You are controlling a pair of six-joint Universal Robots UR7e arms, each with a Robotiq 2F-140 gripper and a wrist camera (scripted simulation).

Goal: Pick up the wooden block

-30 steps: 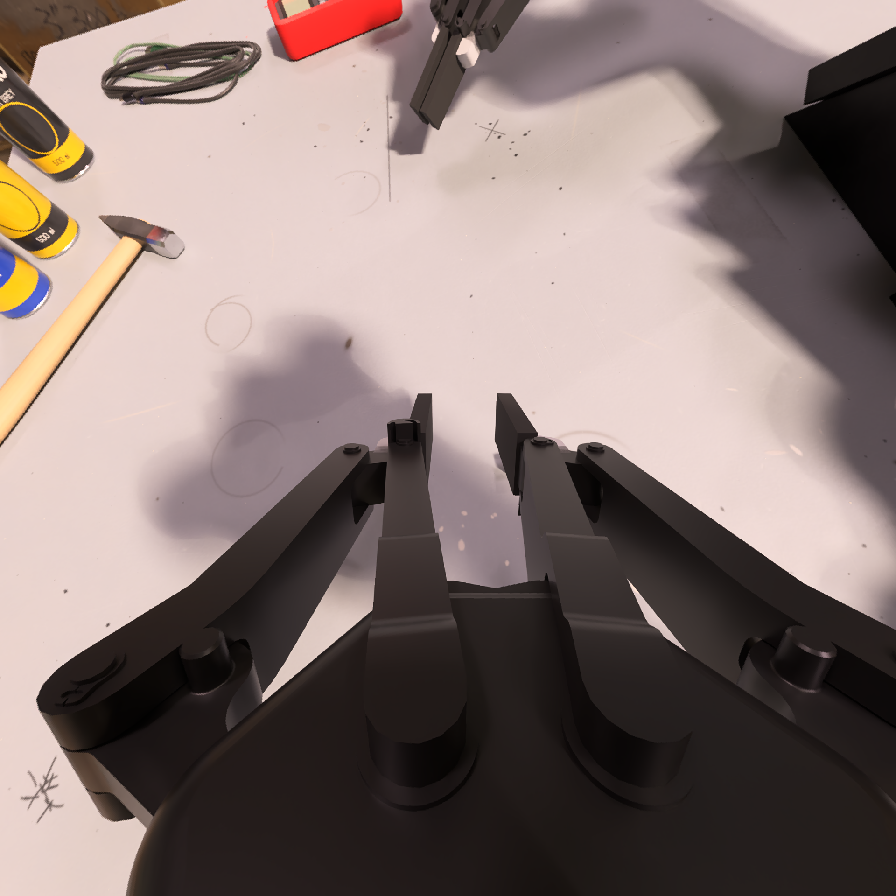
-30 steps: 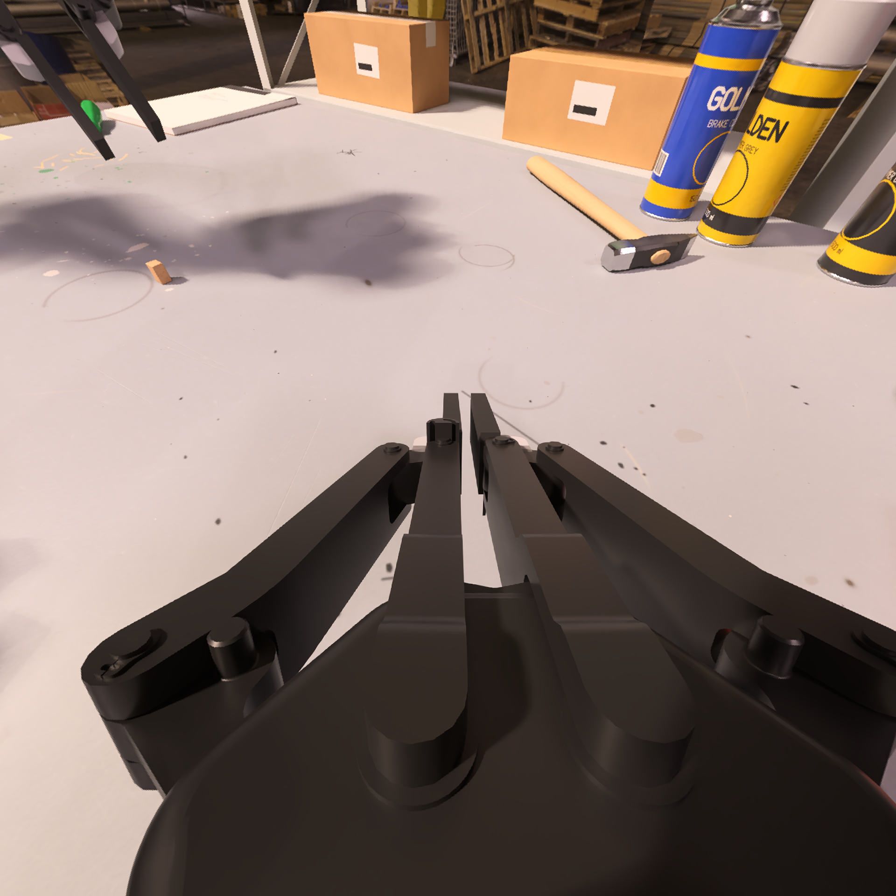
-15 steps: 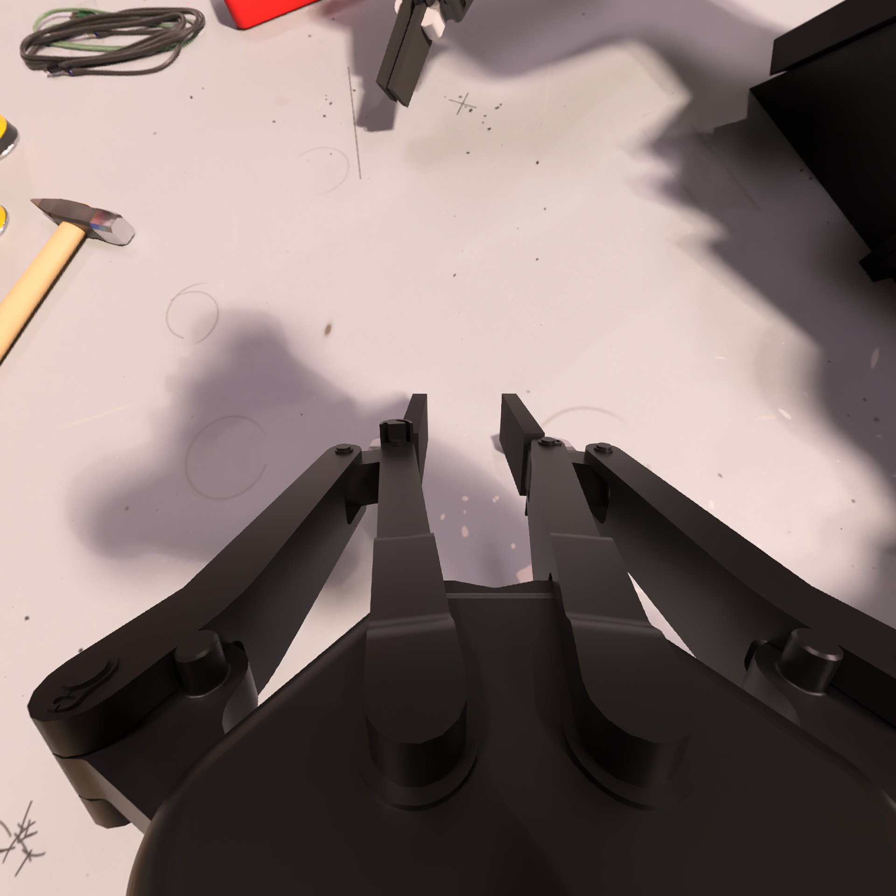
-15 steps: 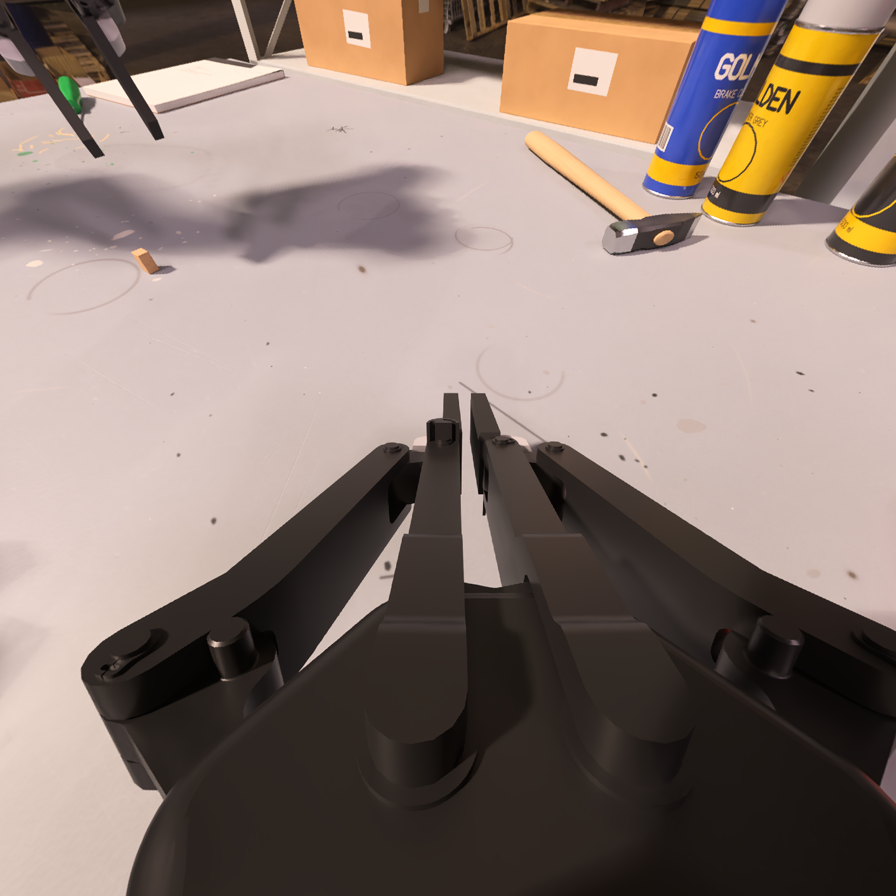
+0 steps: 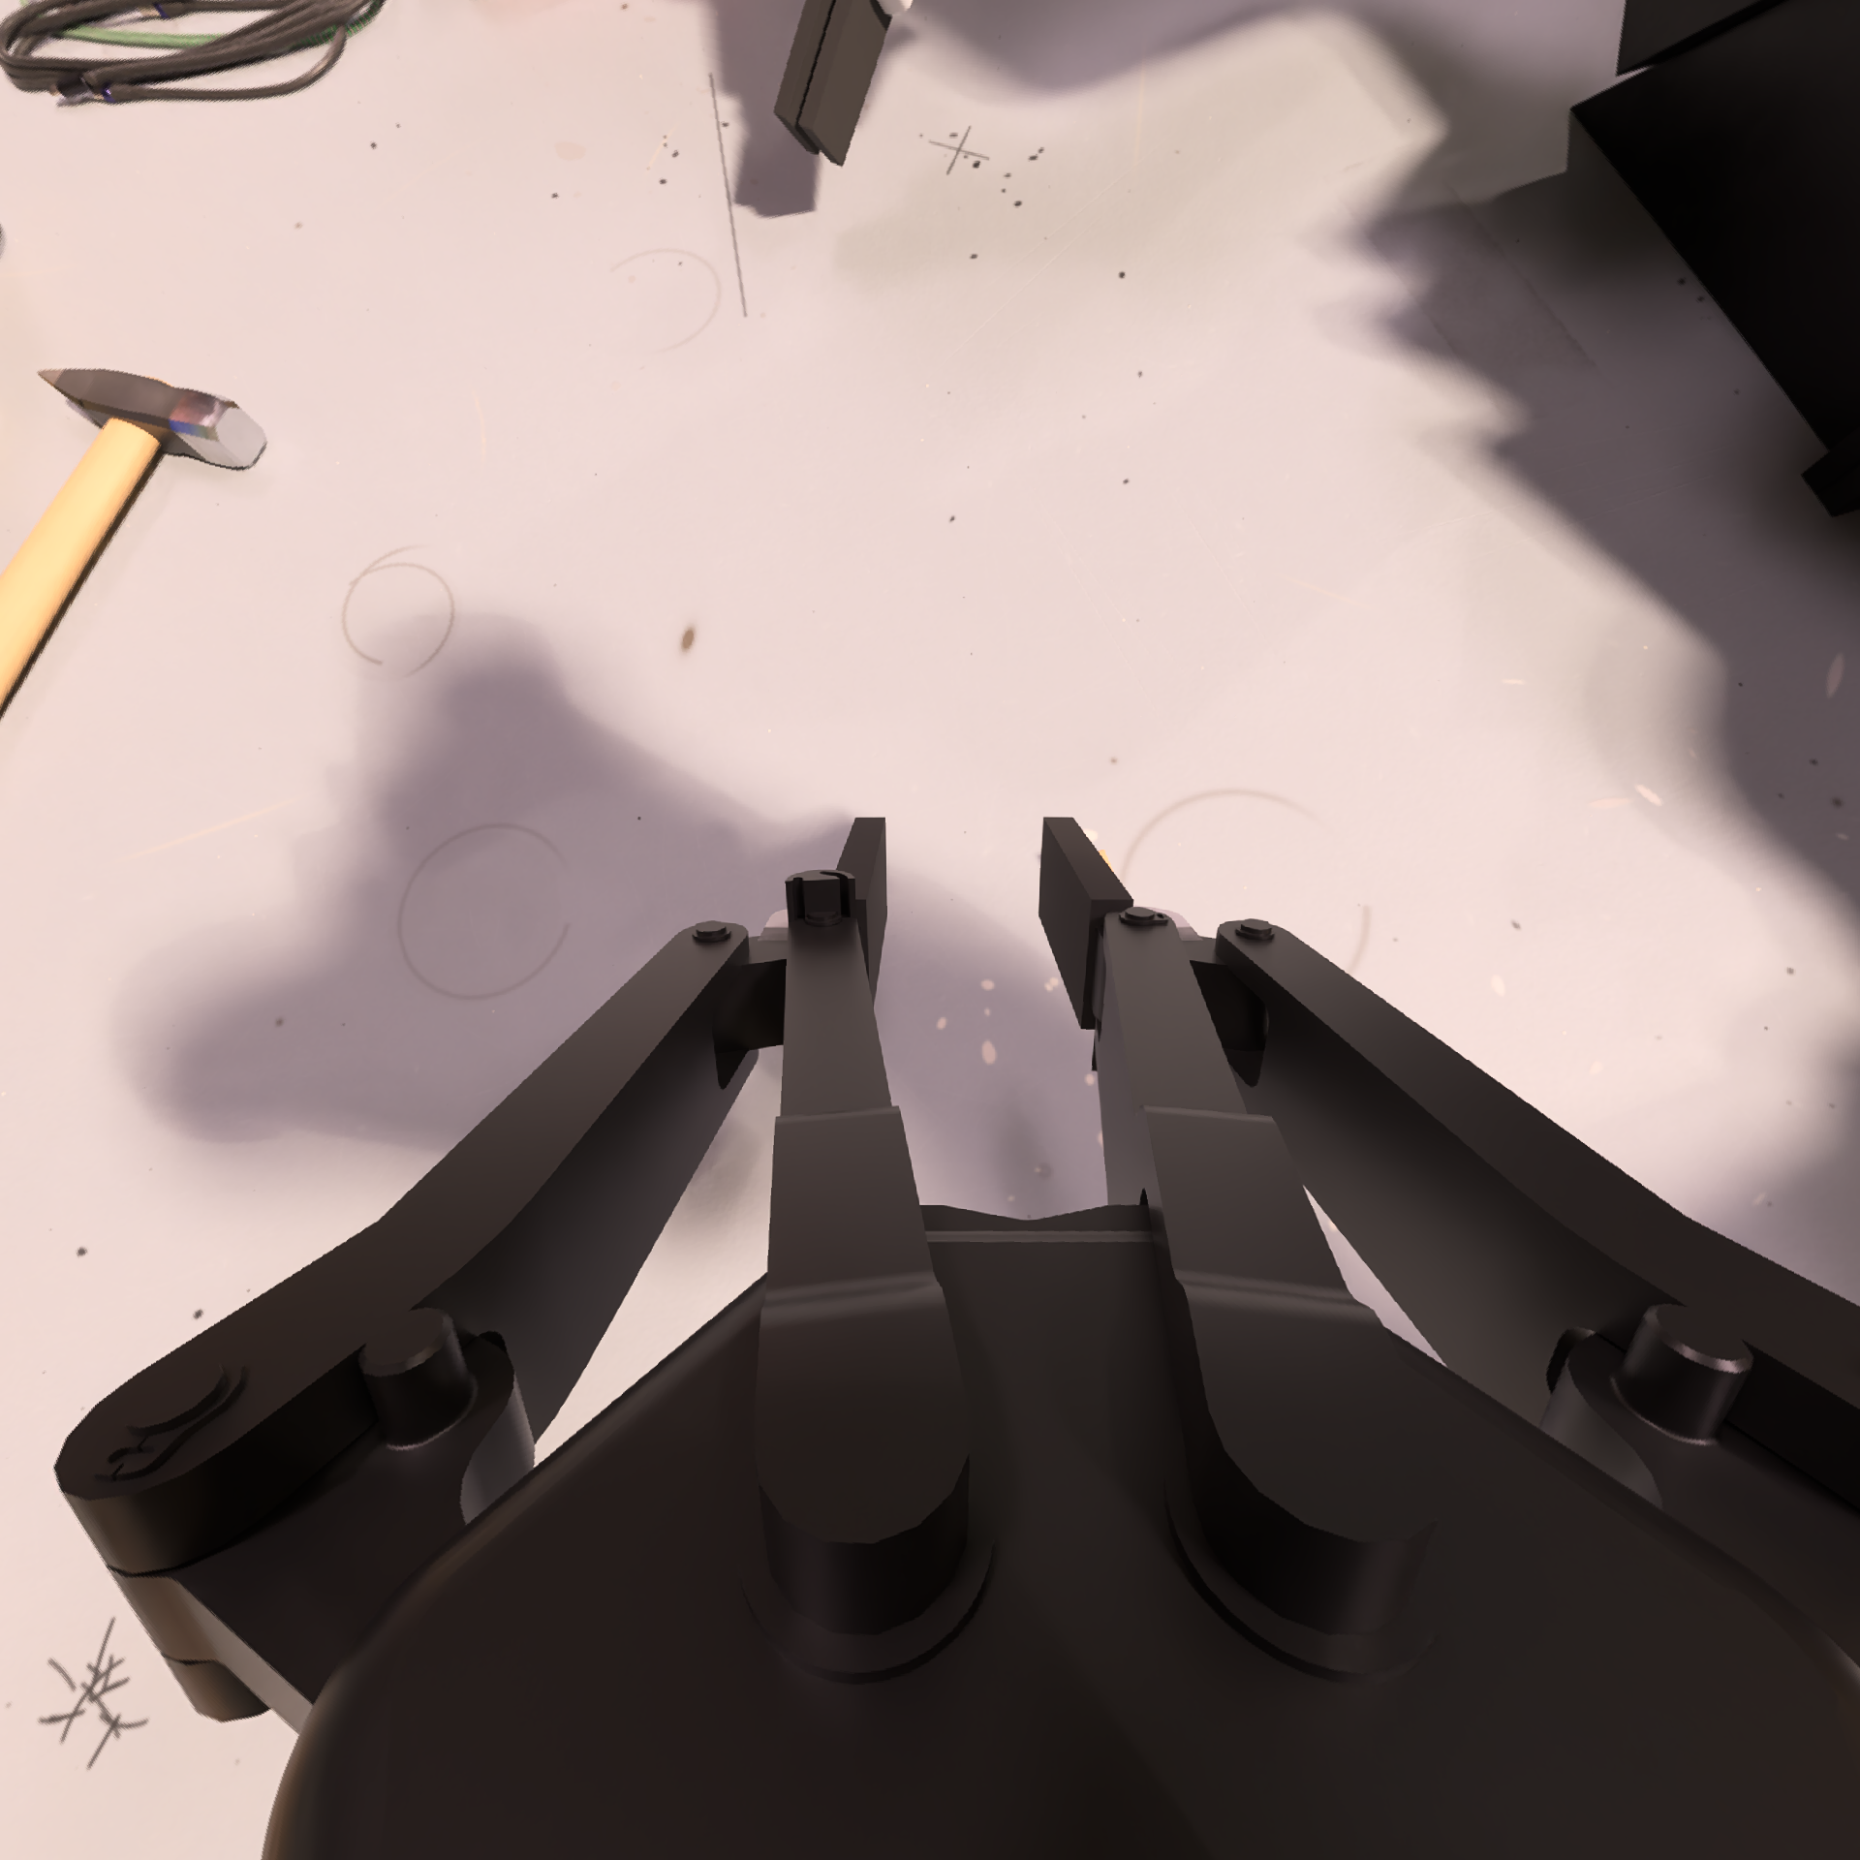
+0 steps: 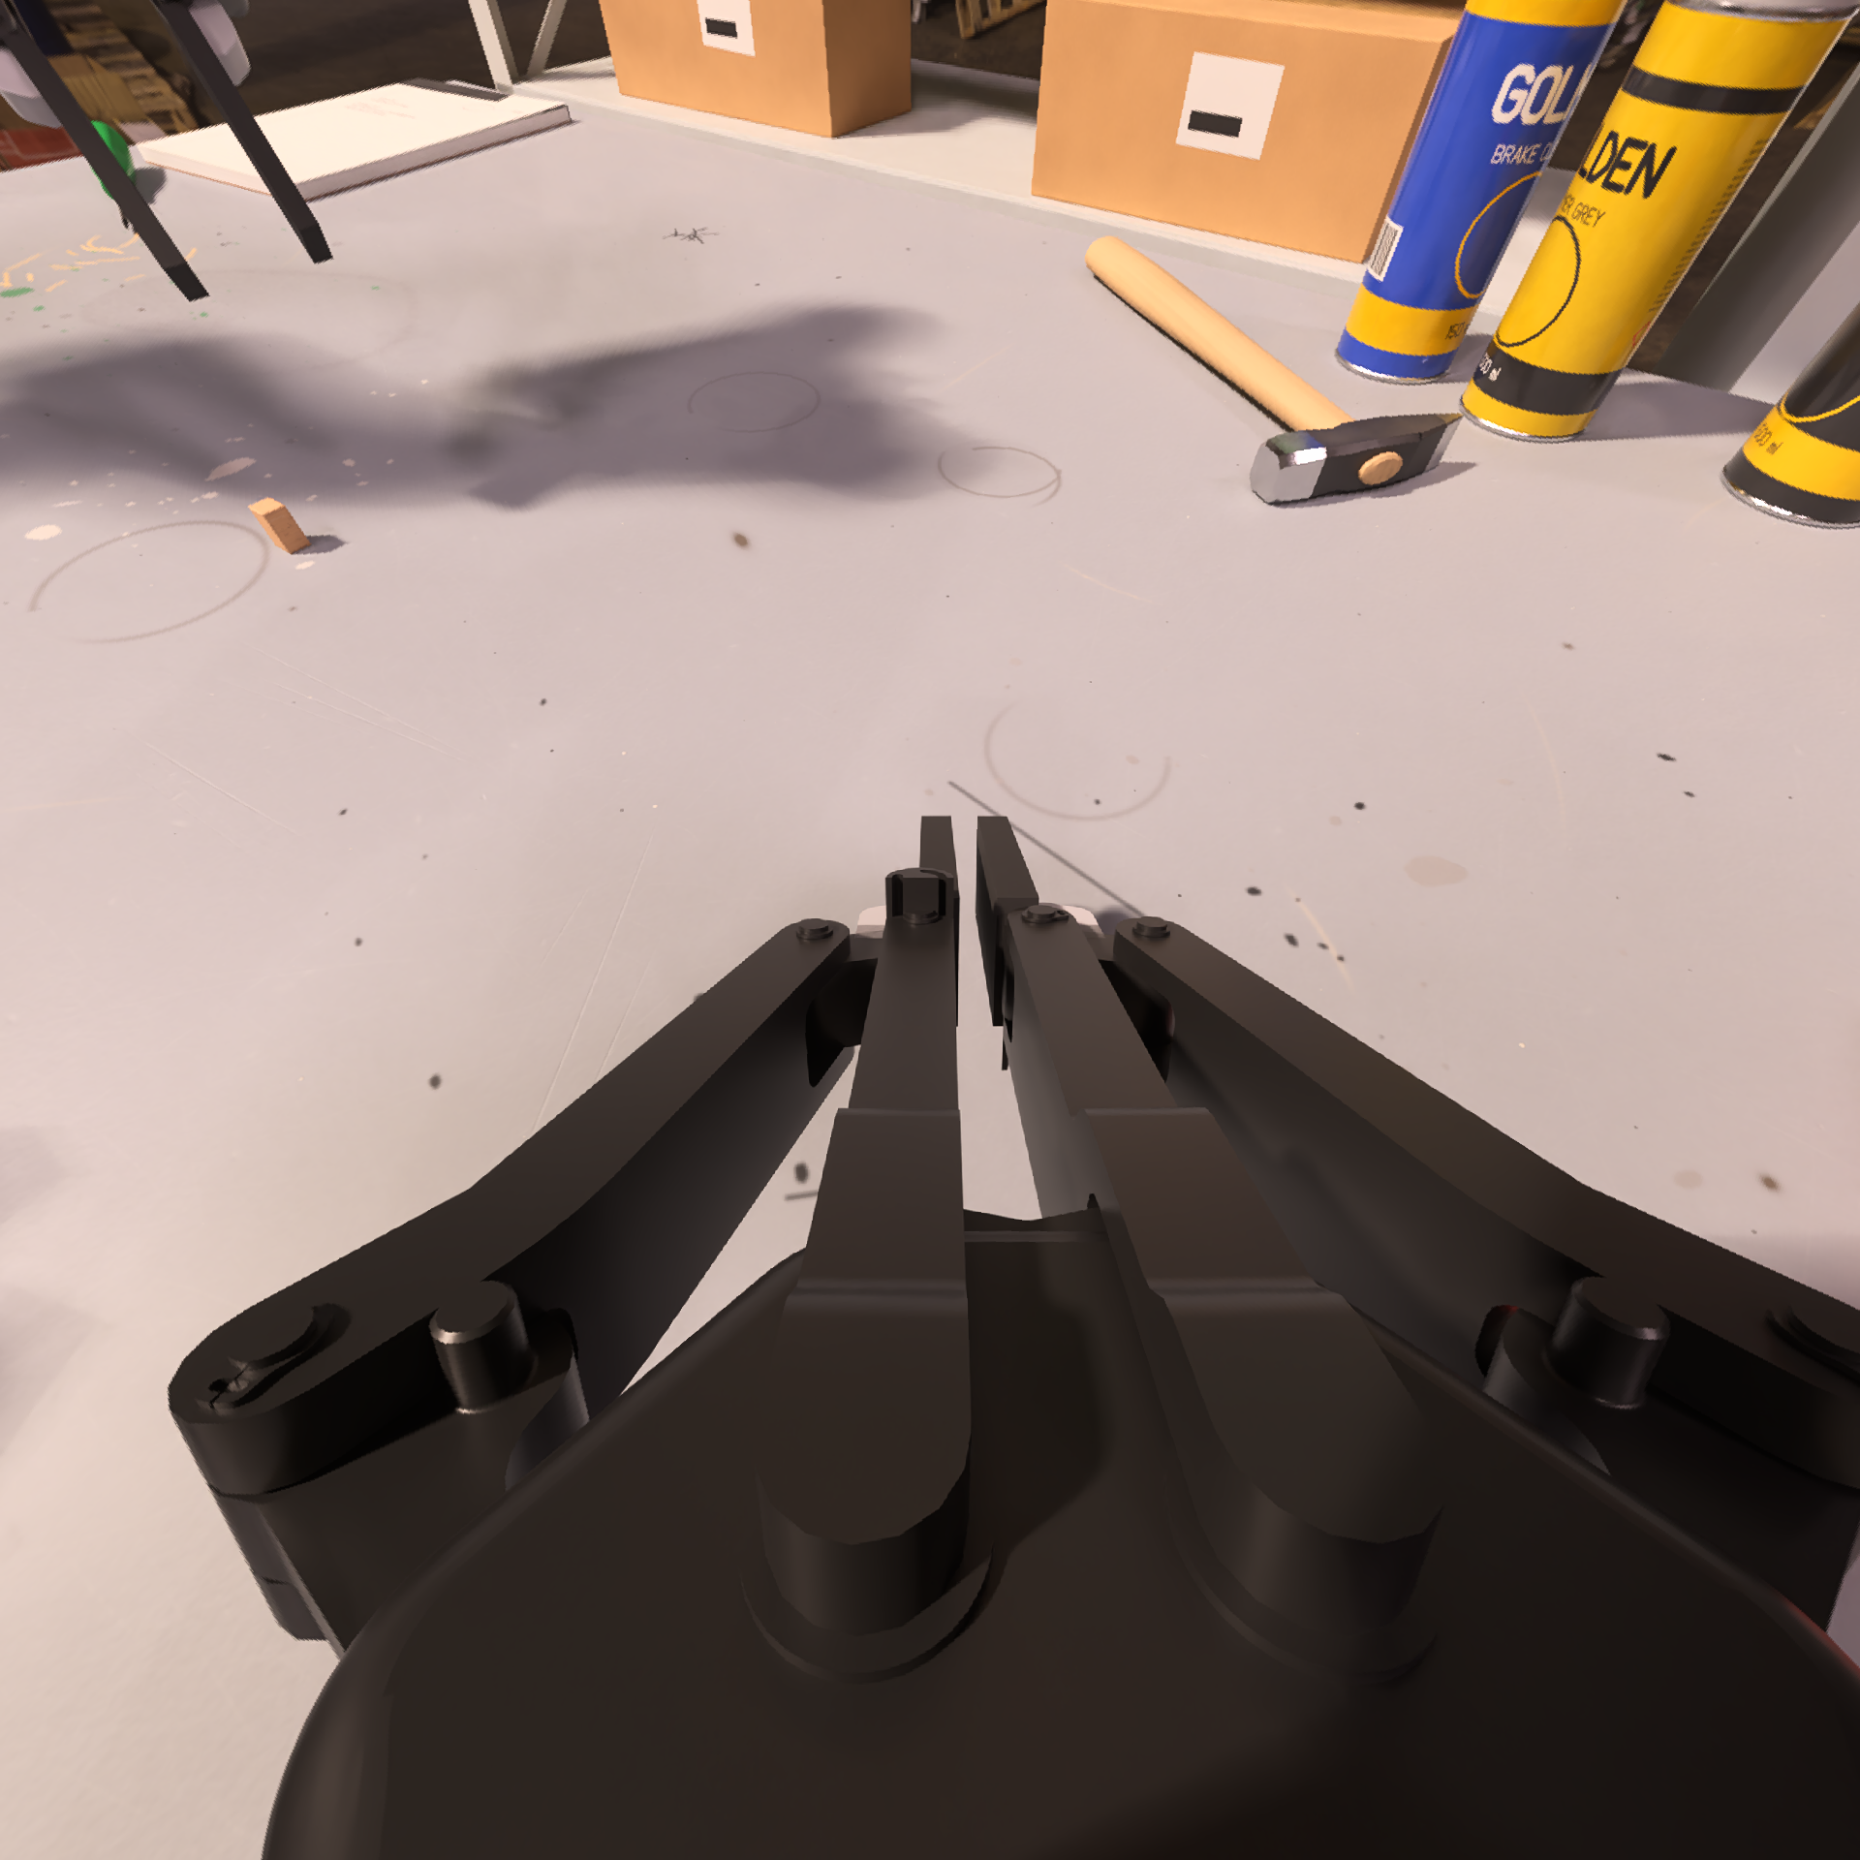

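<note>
The wooden block (image 6: 279, 523) is a small tan piece lying on the grey table, far left in the right wrist view. In the left wrist view only a sliver of the block (image 5: 1103, 856) shows past my right finger. My left gripper (image 5: 964, 866) is open and empty, hovering above the table with the block just outside its right fingertip. It also shows in the right wrist view (image 6: 257, 267), raised above and behind the block. My right gripper (image 6: 964, 835) is shut and empty, far from the block. It shows at the top of the left wrist view (image 5: 825, 91).
A hammer (image 5: 151, 433) (image 6: 1349, 468) lies on the table. A coiled cable (image 5: 181, 40) is at the far left. A black box (image 5: 1761, 252) stands on the right. Spray cans (image 6: 1610, 221), cardboard boxes (image 6: 1208, 121) and a white pad (image 6: 352, 131) line the table's far edge.
My left gripper has drifted sideways over the table, so the hammer and cable slid left in its view, and the block's edge now peeks past its right finger. My right gripper stays shut.
</note>
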